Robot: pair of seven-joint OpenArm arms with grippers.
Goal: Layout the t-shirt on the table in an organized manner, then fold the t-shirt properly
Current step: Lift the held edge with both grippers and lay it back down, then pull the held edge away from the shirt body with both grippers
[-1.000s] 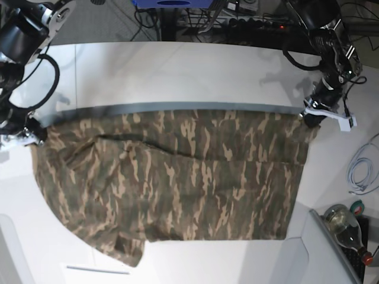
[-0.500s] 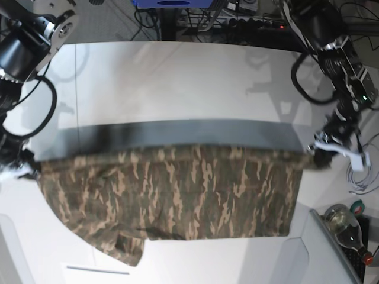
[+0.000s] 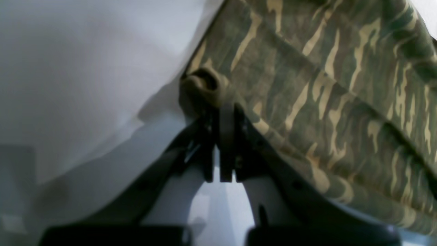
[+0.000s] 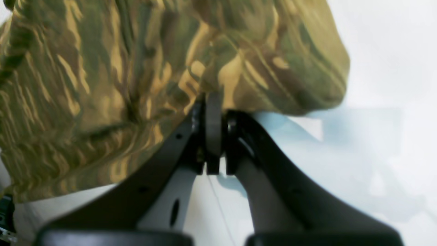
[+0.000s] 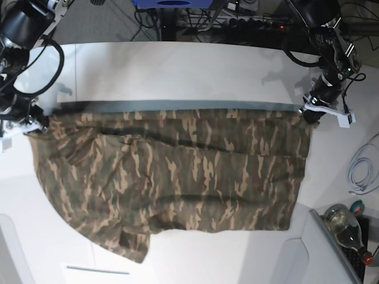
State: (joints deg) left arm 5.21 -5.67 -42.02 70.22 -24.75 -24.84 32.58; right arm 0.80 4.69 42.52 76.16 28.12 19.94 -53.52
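Camouflage cloth of the t-shirt hangs stretched between the two grippers, and its lower part lies on the white table. One top corner is pinched in the left gripper, whose jaws are pressed together on a small rolled bit of cloth. The other top corner is pinched in the right gripper, and its jaws are squeezed on the cloth too. In the base view the left gripper is at the right end of the top edge and the right gripper is at the left end.

The step looks like spreading the shirt flat. To do it well, both grippers should keep the top edge tight, so the cloth between them does not sag. They should go down together, at the same height, so one side does not land first.

Below the right gripper the cloth is bunched, and a loose flap sticks out at the bottom. A soft pull away from that side may smooth it. Pulling too hard could slip the small pinch out of the left gripper.

A bottle and a white cable lie beyond the left gripper, so that arm should not swing outward.
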